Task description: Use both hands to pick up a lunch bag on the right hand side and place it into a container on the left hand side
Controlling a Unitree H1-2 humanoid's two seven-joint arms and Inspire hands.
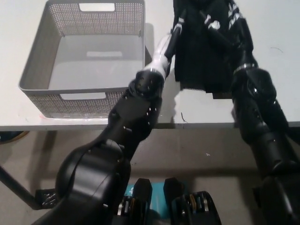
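Observation:
The black lunch bag [202,63] stands at the back right of the white table [281,79]. It is squeezed between my two hands. My white left hand [172,36] presses flat against the bag's left side. My black right hand [226,21] lies over its upper right part, fingers spread on the fabric. The top of the bag runs out of the picture. The grey perforated container [89,96] sits on the left of the table, with nothing inside, its right wall close to my left wrist.
The table's front edge [201,124] runs across the middle of the picture, with floor below it. A narrow strip of table separates the container from the bag. Bare table lies to the right of the bag.

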